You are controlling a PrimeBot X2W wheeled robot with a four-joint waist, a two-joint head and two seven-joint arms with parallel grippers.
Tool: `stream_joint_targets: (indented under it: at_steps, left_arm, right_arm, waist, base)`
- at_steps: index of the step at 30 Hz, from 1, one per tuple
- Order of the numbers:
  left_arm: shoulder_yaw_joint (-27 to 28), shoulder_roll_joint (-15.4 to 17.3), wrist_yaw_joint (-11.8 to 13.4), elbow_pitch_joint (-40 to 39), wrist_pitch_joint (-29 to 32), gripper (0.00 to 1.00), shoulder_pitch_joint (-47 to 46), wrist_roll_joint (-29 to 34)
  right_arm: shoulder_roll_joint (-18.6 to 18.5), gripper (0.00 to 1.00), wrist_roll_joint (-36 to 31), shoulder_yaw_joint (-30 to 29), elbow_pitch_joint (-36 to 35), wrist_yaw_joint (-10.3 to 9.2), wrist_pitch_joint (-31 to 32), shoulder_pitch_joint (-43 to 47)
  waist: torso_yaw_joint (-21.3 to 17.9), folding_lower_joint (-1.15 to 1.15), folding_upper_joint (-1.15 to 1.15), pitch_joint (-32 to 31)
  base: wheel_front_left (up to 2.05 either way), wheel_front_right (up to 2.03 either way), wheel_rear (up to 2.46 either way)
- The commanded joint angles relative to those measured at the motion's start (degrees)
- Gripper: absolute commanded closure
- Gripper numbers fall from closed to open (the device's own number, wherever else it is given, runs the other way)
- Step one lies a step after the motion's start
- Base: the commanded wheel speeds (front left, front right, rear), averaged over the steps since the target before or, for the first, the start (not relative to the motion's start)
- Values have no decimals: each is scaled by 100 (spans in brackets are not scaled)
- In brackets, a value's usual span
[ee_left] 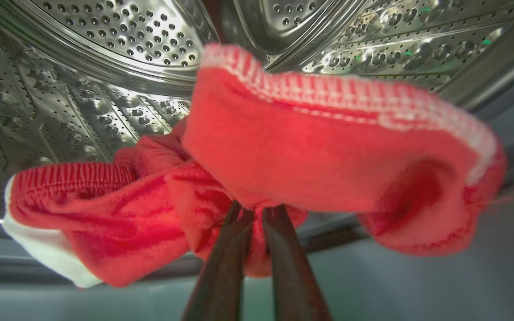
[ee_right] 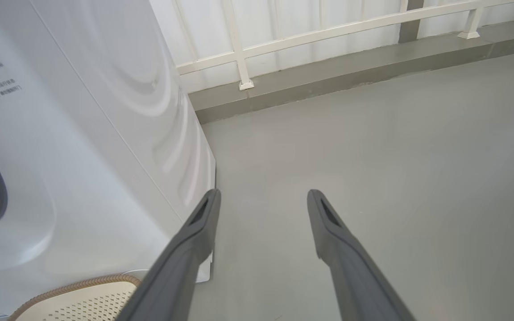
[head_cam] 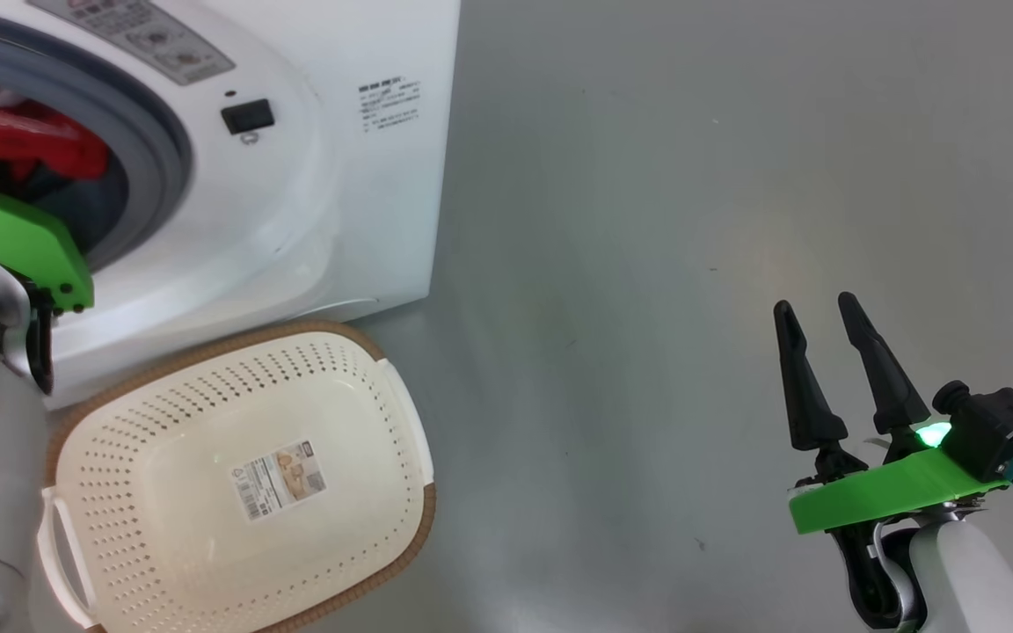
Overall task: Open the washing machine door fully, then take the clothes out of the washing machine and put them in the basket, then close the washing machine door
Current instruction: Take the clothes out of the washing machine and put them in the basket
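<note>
Left end effector (ee_left: 257,210): fingers (ee_left: 221,276) clamped together on a thin fold of the red clothes (ee_left: 319,147), inside the steel drum (ee_left: 118,35) of the washing machine (head_cam: 366,193).
Clothes: bunched at the washing machine's mouth, white-trimmed, partly hanging loose below the grip.
Basket (head_cam: 234,345): on the floor (head_cam: 647,264), touching or just in front of the washing machine, under its opening.
Right end effector (head_cam: 816,303): fingers apart, holding nothing, well clear of the washing machine's side.
Risk: probable slip from so small a pinch, or a snag on the grey rubber ring (head_cam: 174,154), landing short of the basket.
</note>
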Motion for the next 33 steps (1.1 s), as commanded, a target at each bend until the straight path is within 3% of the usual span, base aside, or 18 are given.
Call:
stream_joint_targets:
  at_steps: [1,6,10,22,33]
  left_arm:
    - [62,250,-51,-97,-144,100,119,-72]
    - [173,209,-142,-355,-310,100,370,-232]
    - [436,142,-181,-1295,-321,100,862,-410]
    - [1354,-695,-618,-3901,-323,100,2712,-558]
    - [1588,-1061,-736,-5656,-323,100,3601,-621]
  right_arm:
    - [-14,0,-42,133,-109,36,-37,-59]
    - [-48,0,-52,180,-68,36,-37,-3]
    - [-88,0,-57,206,-40,36,-37,66]
    - [-208,0,-76,160,23,36,-37,418]
    - [-198,0,-85,147,0,36,-37,457]
  waist:
    - [73,0,0,-111]
    - [175,0,0,-350]
    - [264,0,0,-550]
    - [654,0,0,-1115]
    - [812,0,0,-1168]
  base:
    - [0,0,0]
    - [0,0,0]
    - [0,0,0]
    - [0,0,0]
    - [0,0,0]
